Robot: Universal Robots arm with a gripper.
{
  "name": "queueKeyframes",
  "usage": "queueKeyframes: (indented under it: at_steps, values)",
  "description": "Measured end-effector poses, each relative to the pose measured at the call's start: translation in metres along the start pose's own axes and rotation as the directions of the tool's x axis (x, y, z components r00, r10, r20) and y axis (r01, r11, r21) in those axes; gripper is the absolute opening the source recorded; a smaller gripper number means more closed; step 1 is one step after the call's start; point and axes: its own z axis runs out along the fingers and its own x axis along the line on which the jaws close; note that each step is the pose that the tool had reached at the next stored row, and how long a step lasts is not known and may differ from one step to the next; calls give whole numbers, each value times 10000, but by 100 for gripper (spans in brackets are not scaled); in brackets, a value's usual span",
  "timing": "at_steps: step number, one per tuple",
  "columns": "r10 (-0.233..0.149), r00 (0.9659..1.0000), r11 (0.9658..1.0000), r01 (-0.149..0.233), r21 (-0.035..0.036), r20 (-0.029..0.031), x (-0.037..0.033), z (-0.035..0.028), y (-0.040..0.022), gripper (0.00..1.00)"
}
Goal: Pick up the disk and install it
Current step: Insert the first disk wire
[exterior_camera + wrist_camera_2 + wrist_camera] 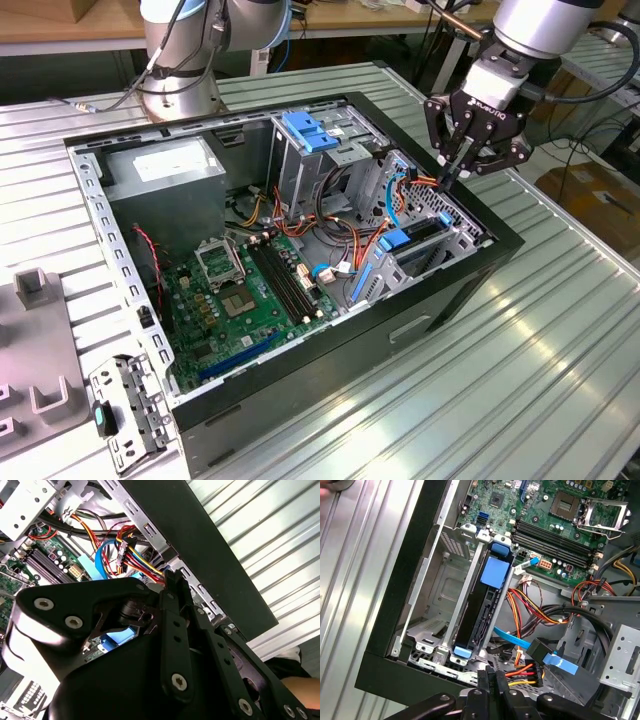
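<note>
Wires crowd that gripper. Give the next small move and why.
Probably keep the grip on the wires and ease them a little lower, over the case: the gripper's shut fingertips hold the red, orange and yellow wire bundle, and the flat dark disk with blue rails already stands in the grey metal drive bay.

Only a dark edge of the disk [479, 615] can be seen in the first wrist view, since its broad faces are shut away between the cage's metal rails [465, 595]. In the second wrist view the black bulk of the gripper [171, 577] blots out much of the computer case [200, 540] — and its tips seem to pinch the wires [142, 567].
</note>
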Motion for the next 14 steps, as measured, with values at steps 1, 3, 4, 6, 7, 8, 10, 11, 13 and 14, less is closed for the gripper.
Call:
queueKeyframes:
  at_steps: [1, 3, 4, 6, 7, 8, 10, 11, 13, 14]
  values:
    - [0, 10000, 10000, 0, 0, 0, 0, 0, 0, 17]
    - [-1, 10000, 10000, 1, 0, 0, 0, 0, 0, 17]
    - [0, 10000, 10000, 0, 0, 0, 0, 0, 0, 17]
    - [81, 10000, 10000, -81, 0, -1, -1, 1, 2, 17]
    - [150, 9999, 9999, -150, 0, -1, -2, 1, 6, 17]
    - [241, 9997, 9997, -241, -1, -3, -3, 1, 9, 17]
    - [393, 9992, 9992, -393, -2, -7, -8, 4, 19, 17]
    - [453, 9990, 9990, -453, -2, -7, -11, 5, 27, 17]
    - [646, 9979, 9979, -646, -3, -10, -26, 10, 66, 17]
    - [884, 9961, 9961, -884, -4, -15, -27, 17, 68, 17]
